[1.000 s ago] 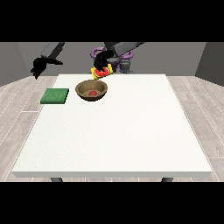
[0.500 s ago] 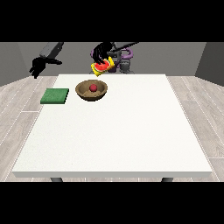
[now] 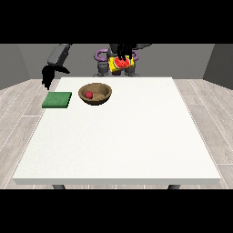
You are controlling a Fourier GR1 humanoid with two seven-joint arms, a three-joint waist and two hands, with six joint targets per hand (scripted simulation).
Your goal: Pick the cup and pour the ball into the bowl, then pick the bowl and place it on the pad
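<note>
A brown wooden bowl (image 3: 102, 96) stands on the white table (image 3: 123, 136) at the far left, with a red ball (image 3: 88, 94) lying inside it. Left of the bowl, a flat green pad (image 3: 57, 99) lies on the table. A yellow cup (image 3: 120, 64) with red on it hangs tilted in the air beyond the table's far edge, in front of the robot's body. The hand at the view's right (image 3: 123, 51) is curled round it from above. The hand at the view's left (image 3: 47, 75) hangs above and behind the pad, its fingers pointing down and holding nothing.
The robot's torso (image 3: 102, 68) stands behind the far edge of the table. Grey wooden floor surrounds the table.
The hand with the cup has drawn back from above the bowl towards the robot's body. The ball stays in the bowl. The hand at the view's left has sunk lower, nearer the pad.
</note>
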